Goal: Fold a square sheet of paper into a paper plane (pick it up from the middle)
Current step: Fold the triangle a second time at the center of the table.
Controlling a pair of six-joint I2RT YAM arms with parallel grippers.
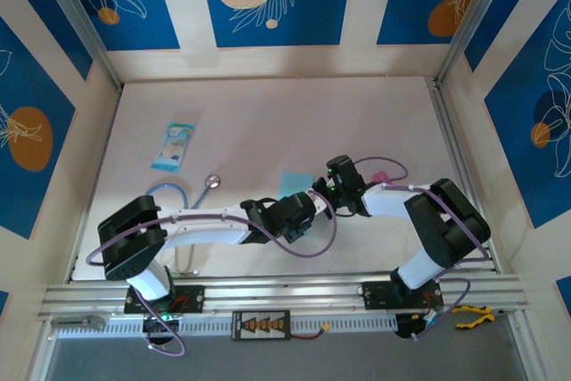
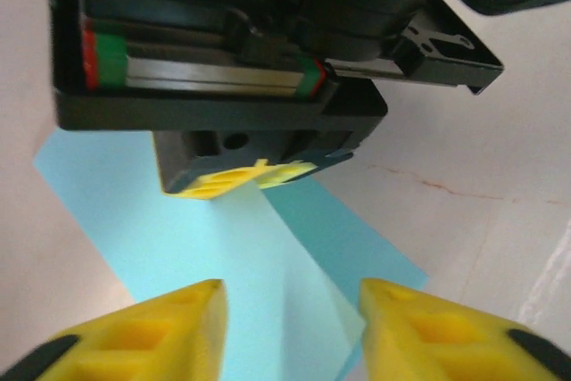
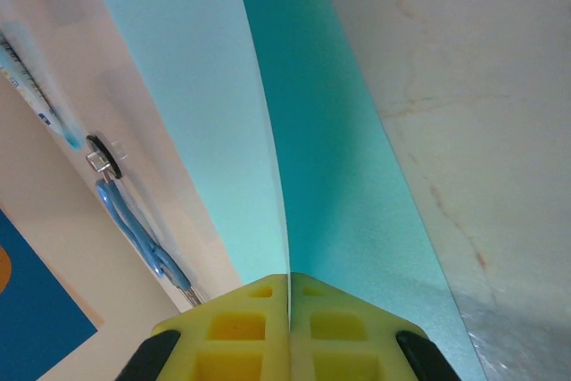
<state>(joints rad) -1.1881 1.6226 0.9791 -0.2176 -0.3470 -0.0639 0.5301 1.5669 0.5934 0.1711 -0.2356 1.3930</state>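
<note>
Two tools meet over the square sheet of paper [image 2: 178,238], which lies near the middle of the surface [image 1: 268,122], well apart from the printed packet [image 1: 173,144] and the stethoscope [image 1: 212,180] to the left and near a small pink item [image 1: 379,170] on the right. The right tool [image 3: 288,285] is fully closed, its yellow fingers pressed together on a raised ridge of the paper, so that one side of the sheet rises pale and the other falls away darker toward the surface. The left tool [image 2: 290,301] faces it from the other side with its fingers parted and nothing between them but air, the ridge running toward the gap and the rest of the sheet flat beneath. The step in hand looks like setting the centre crease. The main risk is that the thin paper buckles or tears if the left tool closes off the line of the ridge or pulls along it while the right tool grips hard. A pinch that lands to one side would probably give a crooked crease and a lopsided plane. If the right tool lets go too soon, the ridge may spring flat. A sweep by either arm could also drag the light sheet across the smooth surface.
</note>
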